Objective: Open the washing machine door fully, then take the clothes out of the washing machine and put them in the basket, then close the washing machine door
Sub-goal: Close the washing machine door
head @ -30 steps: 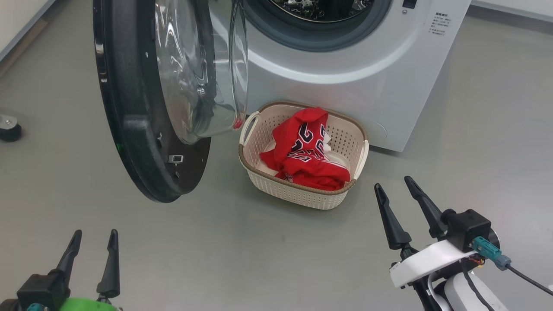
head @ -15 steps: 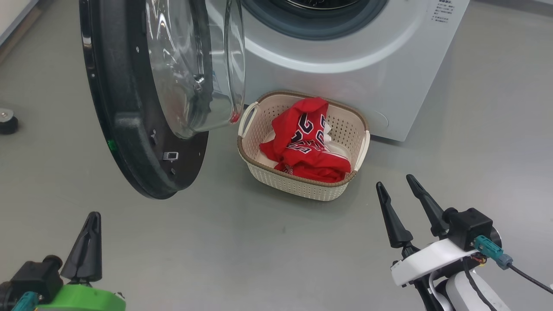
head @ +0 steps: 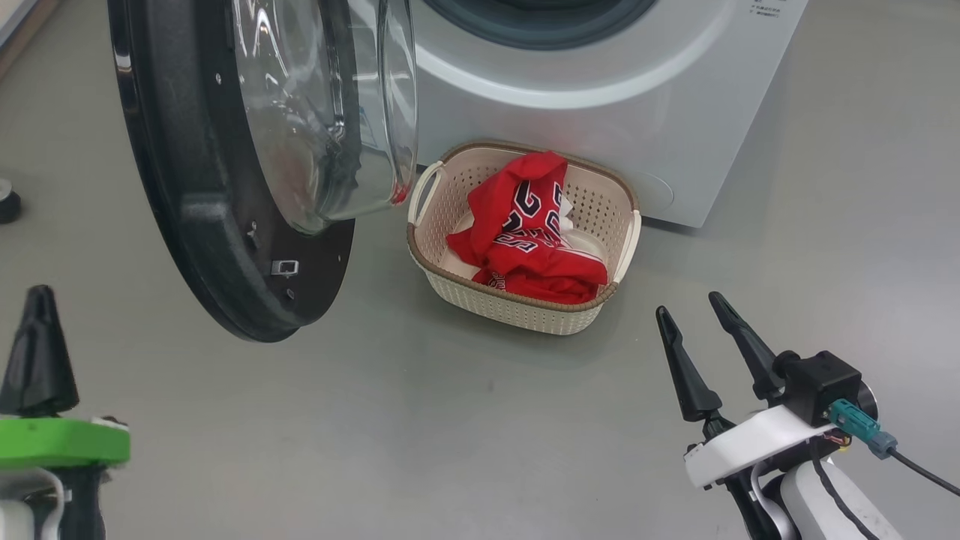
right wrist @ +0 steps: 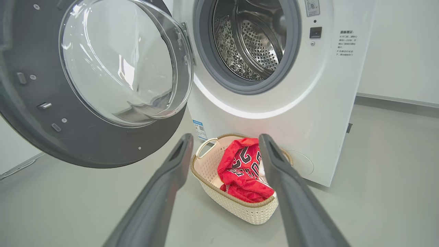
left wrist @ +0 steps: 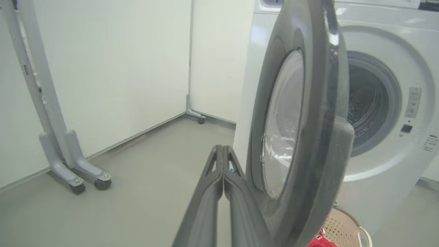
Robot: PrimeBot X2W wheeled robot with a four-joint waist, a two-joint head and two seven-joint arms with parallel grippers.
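Since a second ago the left tool (head: 37,300) has swung out to the far left edge of the head view and risen. Its two fingers, apart then, are now pressed together with nothing between them. That view has also shifted a little, which is the camera's move, not the things'. The right tool (head: 687,304) sits much as before at the lower right, with its fingers spread fully and holding nothing.

The washing machine door (head: 195,195) stands swung out from the washing machine (head: 600,127), with its glass bowl facing the basket. The left tool lies to the left of the door, on the side of its outer face, with bare floor (head: 450,420) between them in the head view. In the left wrist view the closed fingertips point close past the door's lower rim, and contact cannot be told there.

The clothes (head: 532,240) lie heaped in the basket (head: 517,311), which stands on the floor just in front of the machine and right of the door's lower edge. The basket is ahead of the right tool and to its left, well apart. In the right wrist view it shows between the two spread fingers.

There are one machine, one door, one basket and two tools. The red heap shows one lettered jersey, and how many garments it holds cannot be told. The steel drum (right wrist: 253,41) shows bare metal.
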